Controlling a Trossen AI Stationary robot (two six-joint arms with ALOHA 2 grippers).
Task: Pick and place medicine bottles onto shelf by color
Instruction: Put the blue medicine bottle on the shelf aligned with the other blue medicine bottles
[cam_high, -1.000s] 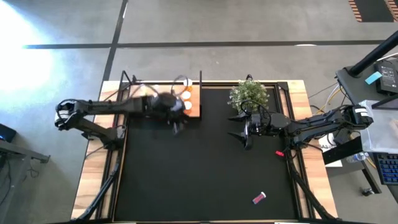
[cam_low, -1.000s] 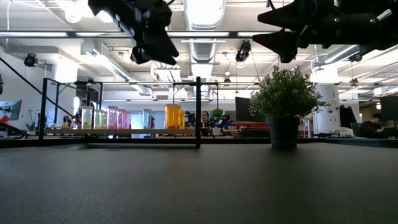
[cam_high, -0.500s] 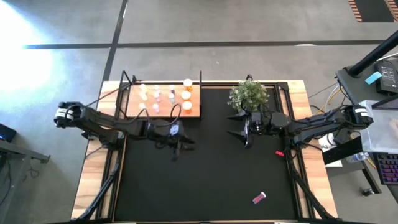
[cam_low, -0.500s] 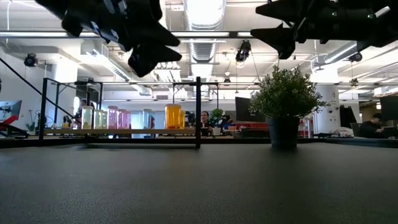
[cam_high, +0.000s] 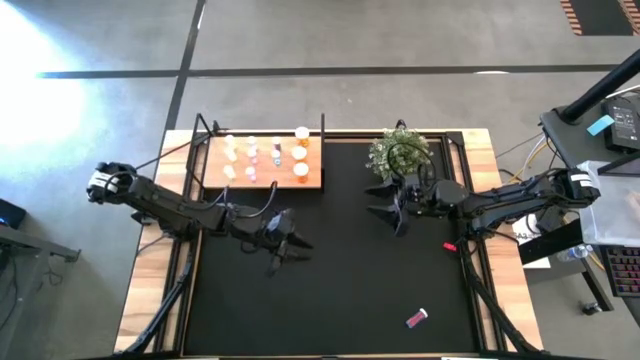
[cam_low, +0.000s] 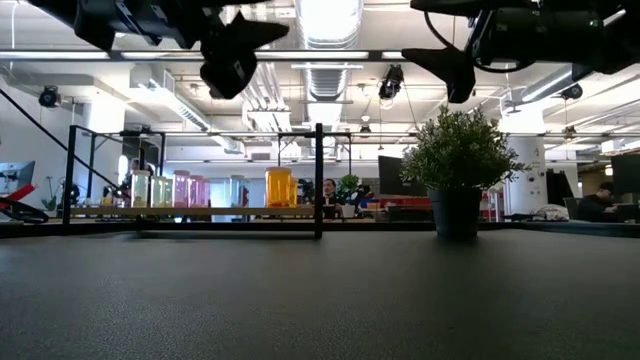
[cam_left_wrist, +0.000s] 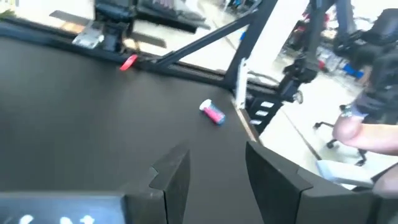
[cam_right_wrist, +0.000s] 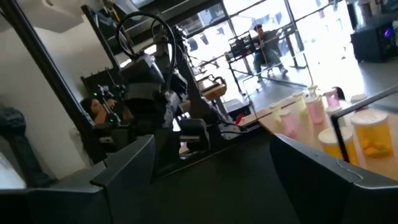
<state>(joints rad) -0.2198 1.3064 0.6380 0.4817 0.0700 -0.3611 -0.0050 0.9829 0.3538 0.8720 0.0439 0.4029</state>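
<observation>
Several medicine bottles (cam_high: 265, 152), orange, yellowish and pink with white caps, stand upright on the light-wood shelf (cam_high: 262, 180) at the far left; the low view shows the row (cam_low: 200, 188). One pink bottle (cam_high: 416, 318) lies on its side on the black mat near the front right, also in the left wrist view (cam_left_wrist: 212, 112). My left gripper (cam_high: 288, 255) hovers open over the mat, nearer than the shelf, nothing between its fingers (cam_left_wrist: 214, 180). My right gripper (cam_high: 380, 200) hangs open in the air beside the plant, empty (cam_right_wrist: 211, 174).
A small green potted plant (cam_high: 400, 152) stands at the mat's far edge, just behind my right gripper. A small red object (cam_high: 450, 246) lies at the mat's right edge. Thin black posts (cam_low: 318, 180) rise at the shelf's edges. People sit in the room beyond the table.
My left gripper has drawn away from the shelf toward the table's near edge, sinking a little and tipping up from pointing downward to nearly level. My right gripper has rolled about its own axis without leaving its place.
</observation>
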